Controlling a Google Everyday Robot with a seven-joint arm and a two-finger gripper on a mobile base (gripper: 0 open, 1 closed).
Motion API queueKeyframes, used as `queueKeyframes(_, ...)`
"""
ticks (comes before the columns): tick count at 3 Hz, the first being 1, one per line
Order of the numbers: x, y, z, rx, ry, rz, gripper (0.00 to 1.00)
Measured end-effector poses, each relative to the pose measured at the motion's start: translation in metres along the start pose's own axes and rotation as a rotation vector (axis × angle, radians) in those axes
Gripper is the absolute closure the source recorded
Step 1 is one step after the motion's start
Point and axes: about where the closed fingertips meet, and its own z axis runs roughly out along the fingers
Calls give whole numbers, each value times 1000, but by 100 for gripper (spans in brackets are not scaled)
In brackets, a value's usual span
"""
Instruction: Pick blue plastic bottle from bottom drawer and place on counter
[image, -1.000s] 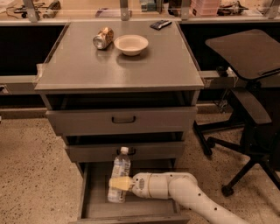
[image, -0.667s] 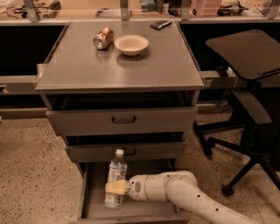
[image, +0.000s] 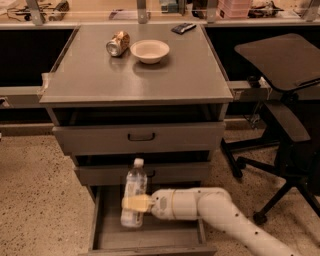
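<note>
"Where's the tool (image: 131, 203)?"
"Low down, at the end of the white arm (image: 225, 212), which reaches in from the lower right, forearm level, pointing left."
"And its fingers (image: 141, 202)?"
"Pale yellow, clamped across the middle of the blue plastic bottle (image: 135, 180)."

Cabinet (image: 100, 137) layout, front view.
The counter (image: 135, 80) carries a can (image: 118, 43) left of a bowl (image: 149, 50), both toward its rear. The bottom drawer (image: 150, 236) stands pulled out; over its left part the gripper (image: 134, 203), its arm extending rightward, clasps the blue plastic bottle (image: 136, 181). A chair (image: 285, 65) stands right of the cabinet.
</note>
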Motion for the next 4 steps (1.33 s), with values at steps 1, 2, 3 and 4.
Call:
queueKeyframes(1,59,-72,-44,105,41,-124,100)
queueKeyframes(2,117,-141,-85,153,47,-223,100)
queueKeyframes(3,183,-181,-118,119,97,-238,100)
queueKeyframes(4,252,-201,-149,44,200,-156,100)
